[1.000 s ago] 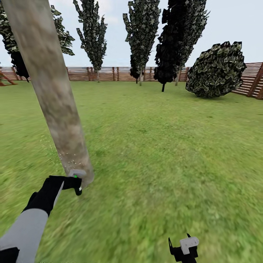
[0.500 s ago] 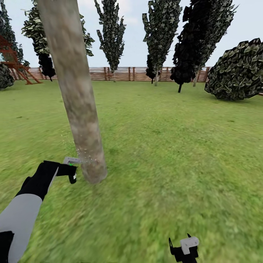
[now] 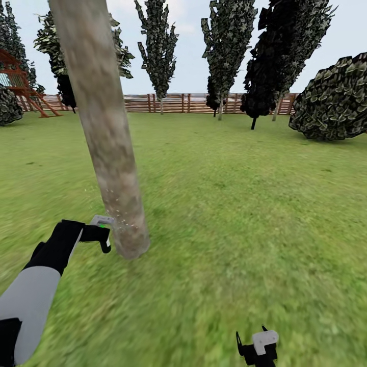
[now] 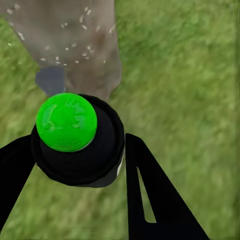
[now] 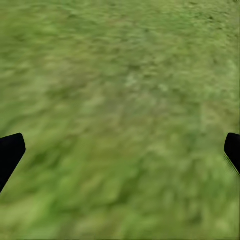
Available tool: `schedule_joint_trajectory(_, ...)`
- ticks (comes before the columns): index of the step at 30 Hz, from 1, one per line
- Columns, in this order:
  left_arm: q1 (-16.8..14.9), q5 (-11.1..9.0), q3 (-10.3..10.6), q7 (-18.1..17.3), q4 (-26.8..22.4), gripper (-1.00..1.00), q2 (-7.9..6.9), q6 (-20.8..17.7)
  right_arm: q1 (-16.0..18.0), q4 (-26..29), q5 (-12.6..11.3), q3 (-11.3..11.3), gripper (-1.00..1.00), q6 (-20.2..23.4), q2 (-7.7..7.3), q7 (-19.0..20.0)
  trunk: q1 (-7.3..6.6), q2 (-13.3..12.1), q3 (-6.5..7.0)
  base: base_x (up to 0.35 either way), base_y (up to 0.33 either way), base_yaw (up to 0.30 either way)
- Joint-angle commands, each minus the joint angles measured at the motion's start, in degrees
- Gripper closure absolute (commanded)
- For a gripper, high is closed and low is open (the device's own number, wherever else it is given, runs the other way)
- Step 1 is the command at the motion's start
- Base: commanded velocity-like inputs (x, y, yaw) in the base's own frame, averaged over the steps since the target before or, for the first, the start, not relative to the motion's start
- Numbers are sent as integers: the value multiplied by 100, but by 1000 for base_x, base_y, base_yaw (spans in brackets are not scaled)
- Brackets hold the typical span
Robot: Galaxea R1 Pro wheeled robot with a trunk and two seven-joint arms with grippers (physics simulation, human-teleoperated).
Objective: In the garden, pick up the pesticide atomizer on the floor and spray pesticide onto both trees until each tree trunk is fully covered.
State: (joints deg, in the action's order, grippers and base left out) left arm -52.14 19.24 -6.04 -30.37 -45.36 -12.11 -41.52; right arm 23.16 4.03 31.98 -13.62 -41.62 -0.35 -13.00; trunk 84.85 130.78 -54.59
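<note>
gripping the atomizer [image 3: 102, 223], left gripper [image 3: 97, 234] slightly higher beside trunk [image 3: 109, 153]; right gripper [image 5: 120, 150] wide.

Mottled grey-brown tree trunk [image 3: 109, 153], green-capped black atomizer [image 4: 77, 137], whitish specks [image 4: 67, 47]

Green grass [image 5: 125, 100] covers the ground, with darker and lighter patches mixed together. It looks soft and blurry. Two black fingertips of the right gripper [image 5: 120, 152] poke in at the two sides, one fingertip [image 5: 9, 152] on one edge and the other on the far edge. They sit far apart, with a wide gap. Nothing is between them but the grass below.
</note>
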Motion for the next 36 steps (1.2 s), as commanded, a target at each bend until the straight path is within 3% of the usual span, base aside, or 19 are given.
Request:
schedule_joint_trajectory(1,-26,62,-22,-57,-7,100,5,-14,4,-7,62,-27,-100,-13,0,-36,2,2,-6,274,-147,0)
schedule_joint_trajectory(15,-20,71,-30,-32,-8,100,-1,-14,4,-14,63,-27,-100,-13,0,-36,2,2,-6,78,-243,2)
schedule_joint_trajectory(28,37,56,-19,-18,104,100,-53,-1,5,-11,63,-27,-100,-13,9,-36,2,2,-6,51,-268,244)
schedule_joint_trajectory(36,37,66,-22,-21,281,100,-64,3,4,-9,63,-27,-100,-13,-6,-36,2,2,-6,227,-201,31)
